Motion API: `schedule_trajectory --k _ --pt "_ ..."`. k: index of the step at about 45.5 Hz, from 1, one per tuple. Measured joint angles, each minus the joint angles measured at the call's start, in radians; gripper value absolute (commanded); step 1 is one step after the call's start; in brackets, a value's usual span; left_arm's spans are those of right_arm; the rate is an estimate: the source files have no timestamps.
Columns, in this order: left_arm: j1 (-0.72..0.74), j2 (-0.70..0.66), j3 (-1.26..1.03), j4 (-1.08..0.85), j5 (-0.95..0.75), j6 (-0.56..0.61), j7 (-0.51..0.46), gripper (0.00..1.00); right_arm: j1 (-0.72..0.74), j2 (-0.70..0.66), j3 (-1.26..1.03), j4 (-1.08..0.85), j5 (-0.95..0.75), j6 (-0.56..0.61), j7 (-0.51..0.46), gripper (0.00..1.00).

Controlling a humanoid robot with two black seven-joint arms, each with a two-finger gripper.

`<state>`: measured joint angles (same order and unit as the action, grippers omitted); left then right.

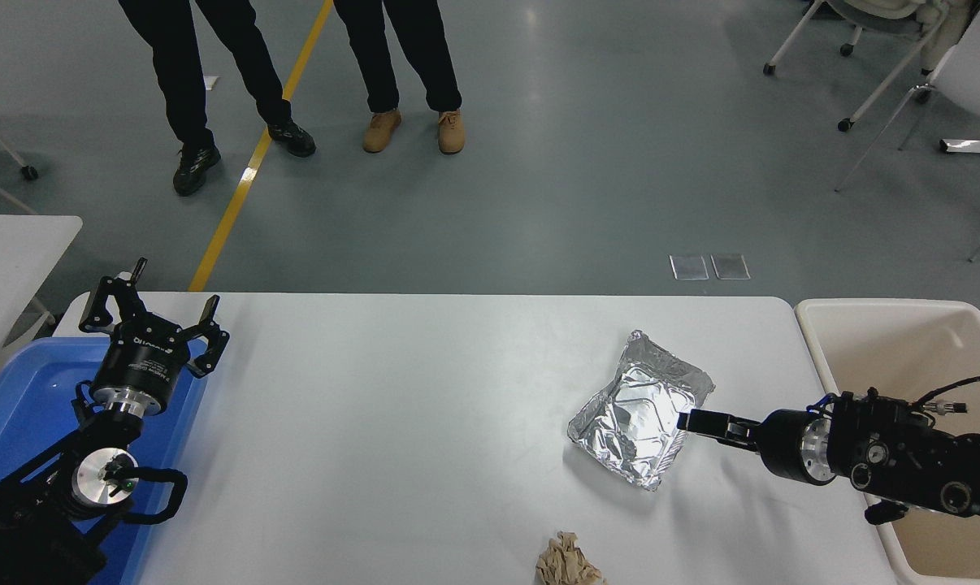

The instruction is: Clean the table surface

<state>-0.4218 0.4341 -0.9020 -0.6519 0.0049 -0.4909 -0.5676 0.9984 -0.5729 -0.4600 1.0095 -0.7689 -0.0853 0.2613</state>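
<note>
The white table surface (pixel 392 422) spans the middle of the view. A crumpled silver foil tray (pixel 640 406) lies on its right part. A crumpled ball of brown paper (pixel 567 561) lies at the front edge. My right gripper (pixel 687 421) reaches in from the right, low over the table, with its tip at the foil tray's right rim. It is seen side-on, so I cannot tell whether it is closed on the rim. My left gripper (pixel 150 313) is parked open and empty at the lower left, over the table's left edge.
A beige plastic bin (pixel 904 341) stands off the table's right end, under my right arm. A blue bin (pixel 19 406) stands at the left end under my left arm. Two people's legs stand on the floor beyond the table. A smaller white table (pixel 10 244) is at the left edge.
</note>
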Motion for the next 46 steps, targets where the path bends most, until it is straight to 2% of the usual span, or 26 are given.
schedule_trajectory --k 30,46 --pt "0.000 0.000 0.000 0.000 0.000 0.000 0.000 0.99 0.189 0.107 -0.326 0.004 0.102 0.016 -0.075 0.96" --pt "0.000 0.000 0.000 0.000 0.000 0.000 0.000 0.99 0.270 0.140 -0.384 0.040 0.137 0.034 -0.090 0.96"
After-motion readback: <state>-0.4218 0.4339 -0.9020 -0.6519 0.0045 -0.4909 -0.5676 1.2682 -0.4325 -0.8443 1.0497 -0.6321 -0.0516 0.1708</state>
